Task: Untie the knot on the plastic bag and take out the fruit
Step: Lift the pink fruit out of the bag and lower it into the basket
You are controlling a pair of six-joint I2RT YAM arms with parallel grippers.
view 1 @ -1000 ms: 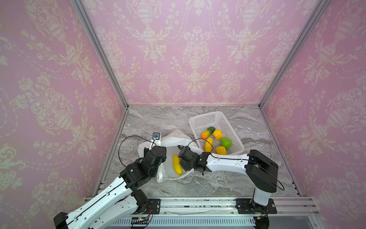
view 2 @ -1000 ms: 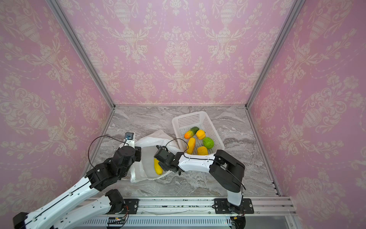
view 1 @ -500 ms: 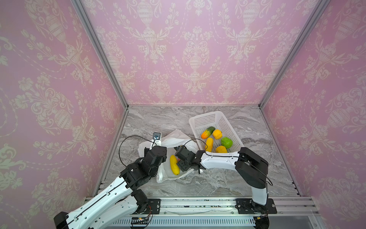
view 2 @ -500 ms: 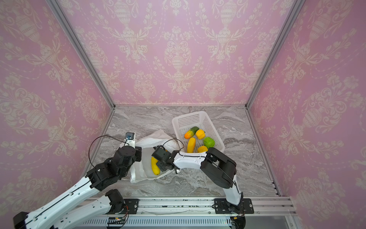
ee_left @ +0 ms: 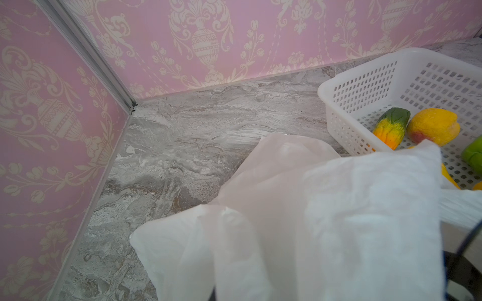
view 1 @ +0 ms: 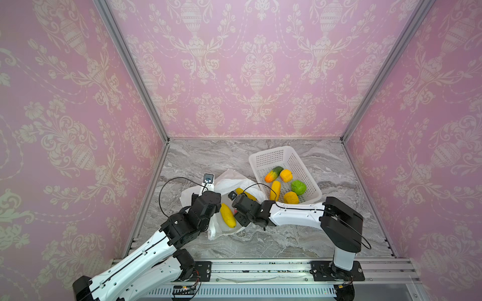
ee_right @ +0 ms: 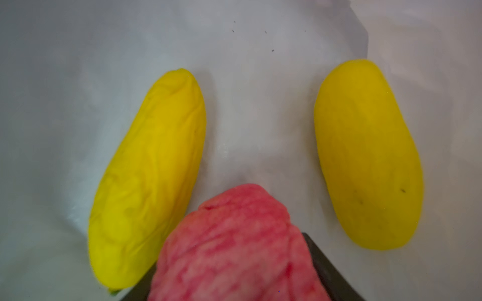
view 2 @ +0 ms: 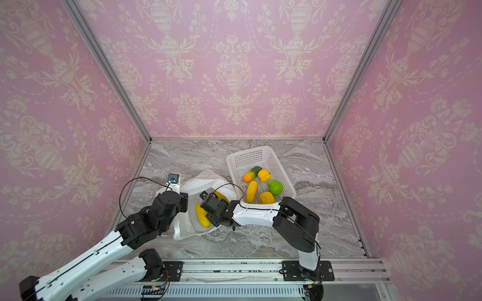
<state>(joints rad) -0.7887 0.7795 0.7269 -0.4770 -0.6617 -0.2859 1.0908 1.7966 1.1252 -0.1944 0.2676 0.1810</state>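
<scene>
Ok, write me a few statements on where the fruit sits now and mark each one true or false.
1. The basket holds five fruit. True.
2. The green fruit is in the plastic bag. False: it lies in the basket.
3. Two long yellow fruit lie in the plastic bag. True.
4. The pink-red fruit lies in the basket. False: it is in the plastic bag, between the fingers of the right tool.
</scene>
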